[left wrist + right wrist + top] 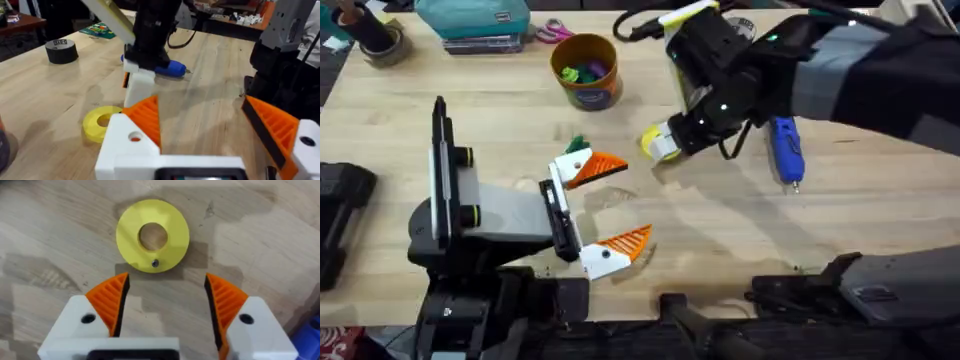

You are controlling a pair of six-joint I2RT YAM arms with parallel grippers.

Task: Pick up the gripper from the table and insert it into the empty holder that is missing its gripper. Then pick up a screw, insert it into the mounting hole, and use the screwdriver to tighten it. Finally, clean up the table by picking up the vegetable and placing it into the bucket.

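Now your left gripper [608, 207] rests low on the table [740, 240], jaws spread wide and empty; your right gripper [165, 297] hangs parted over the yellow disc [152, 235]; the bucket [586, 70] stands behind; the screwdriver [785, 150] lies right; a screw [155, 263] sits on the disc.

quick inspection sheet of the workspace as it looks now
surface: pale wooden table, bare at the middle
job's things: blue screwdriver lying flat; bucket upright, colourful bits inside; small screw on the yellow disc
clutter: black tape roll; scissors
grippers: left gripper jaws open, low over the table; right gripper jaws open above the disc
cables: black cable at the far edge
surroundings: other benches behind
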